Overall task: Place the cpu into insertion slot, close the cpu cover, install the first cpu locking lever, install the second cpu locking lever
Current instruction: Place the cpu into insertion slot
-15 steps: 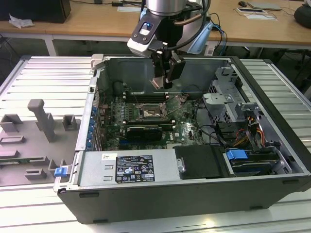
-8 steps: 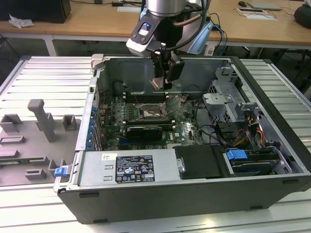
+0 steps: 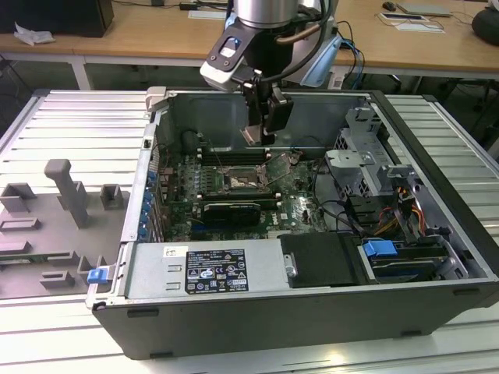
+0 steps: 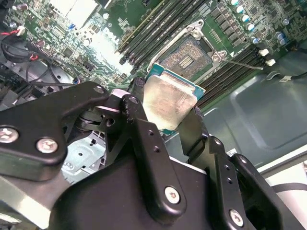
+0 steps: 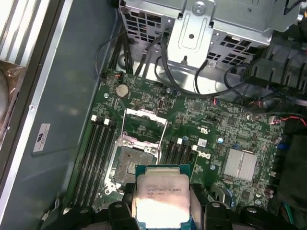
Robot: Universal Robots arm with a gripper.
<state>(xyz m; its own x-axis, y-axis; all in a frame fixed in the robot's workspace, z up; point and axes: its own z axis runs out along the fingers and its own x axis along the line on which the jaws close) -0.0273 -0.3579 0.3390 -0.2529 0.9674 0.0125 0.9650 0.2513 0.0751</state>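
My gripper (image 3: 258,134) hangs inside the open computer case, shut on the cpu (image 4: 168,99), a flat square chip with a pale metal top on a green edge. One black finger (image 4: 138,98) presses each side of the chip. In the first wrist view the cpu (image 5: 161,197) hovers above the board, just beside the insertion slot (image 5: 128,166). The slot (image 4: 188,51) is a dark bare square in a metal frame, with nothing in it. The cpu cover (image 5: 144,127) stands swung open at the slot's far edge. A thin metal lever (image 4: 241,63) sticks out beside the slot.
Long black memory slots (image 5: 98,155) flank the socket on both sides. A black graphics card (image 3: 231,210) lies in front of the socket in the exterior view. A drive cage (image 3: 366,164) and cable bundles (image 3: 390,214) fill the case on the exterior view's right. Grey fixtures (image 3: 66,195) stand outside, left.
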